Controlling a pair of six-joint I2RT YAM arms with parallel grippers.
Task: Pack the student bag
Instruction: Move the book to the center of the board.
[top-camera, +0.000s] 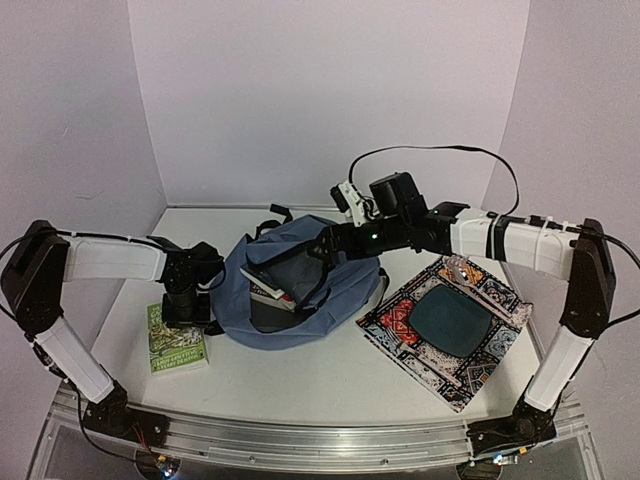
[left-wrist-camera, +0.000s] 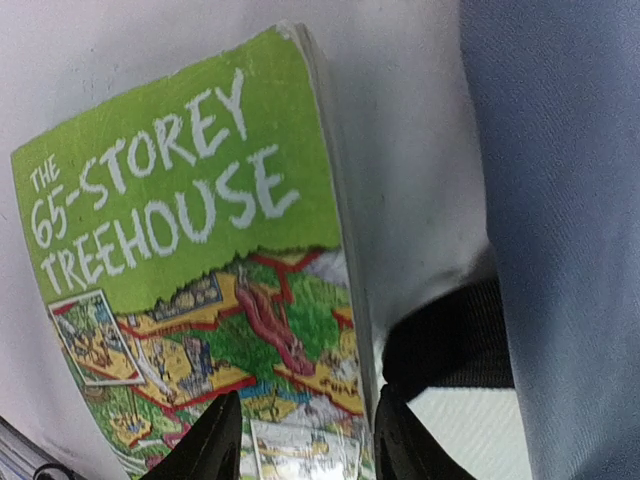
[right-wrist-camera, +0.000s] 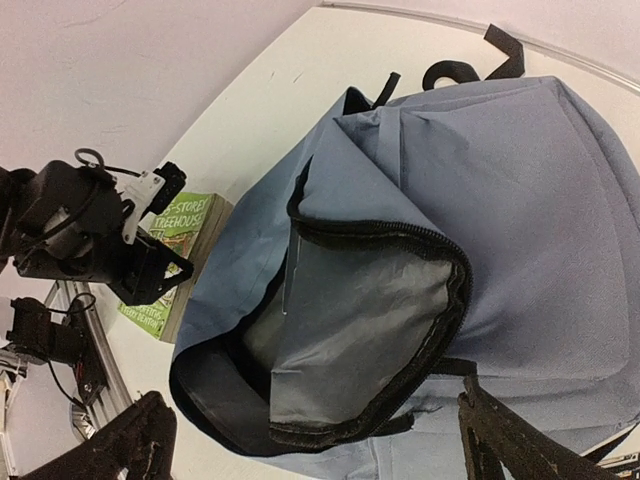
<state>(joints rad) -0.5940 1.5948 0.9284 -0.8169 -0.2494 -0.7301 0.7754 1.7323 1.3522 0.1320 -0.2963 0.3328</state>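
Observation:
The slate-blue student bag (top-camera: 245, 305) (right-wrist-camera: 530, 200) (left-wrist-camera: 560, 200) lies in the middle of the table, its main zip gaping onto a grey lining. A white and red book (top-camera: 268, 287) shows in the mouth. A green paperback, "The 65-Storey Treehouse" (top-camera: 177, 345) (left-wrist-camera: 180, 200) (right-wrist-camera: 175, 235), lies left of the bag. My left gripper (top-camera: 188, 310) (left-wrist-camera: 305, 440) hangs over its right edge. One finger is above the cover, the other just past the page edge, jaws apart. My right gripper (top-camera: 330, 245) (right-wrist-camera: 320, 450) hovers wide open above the bag's opening, holding nothing.
A patterned cloth mat (top-camera: 400, 320) lies right of the bag with a dark teal flat thing (top-camera: 448, 320) on it. A black strap (left-wrist-camera: 450, 340) runs between the book and the bag. White walls close in the back and both sides.

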